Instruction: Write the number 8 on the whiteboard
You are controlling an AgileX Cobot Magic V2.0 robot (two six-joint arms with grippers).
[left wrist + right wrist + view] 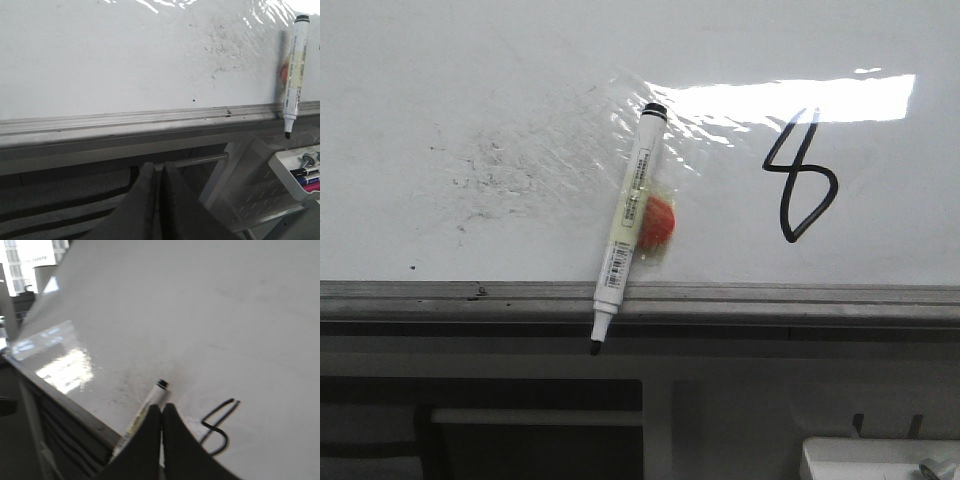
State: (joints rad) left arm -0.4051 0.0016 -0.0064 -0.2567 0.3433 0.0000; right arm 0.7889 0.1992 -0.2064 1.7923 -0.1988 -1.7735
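The whiteboard (470, 80) fills the front view, with a thin black number 8 (801, 172) drawn at the right. A white marker (628, 225) lies slanted on the board, black cap up; its tip hangs over the grey edge rail (770, 298). No gripper shows in the front view. In the left wrist view my left gripper (159, 167) is shut and empty below the rail (125, 120), with the marker (295, 70) far off to the side. In the right wrist view my right gripper (161, 407) is shut and empty over the board, the marker (154, 399) just behind it and the number 8 (216, 428) beside it.
A small red-orange piece (660, 222) sits under the marker on a wrinkled shiny patch. Grey-black smudge specks (485, 165) mark the board's left part. A white tray (287, 162) holding spare markers hangs below the rail. A dark panel with a white bar (535, 417) lies below the board.
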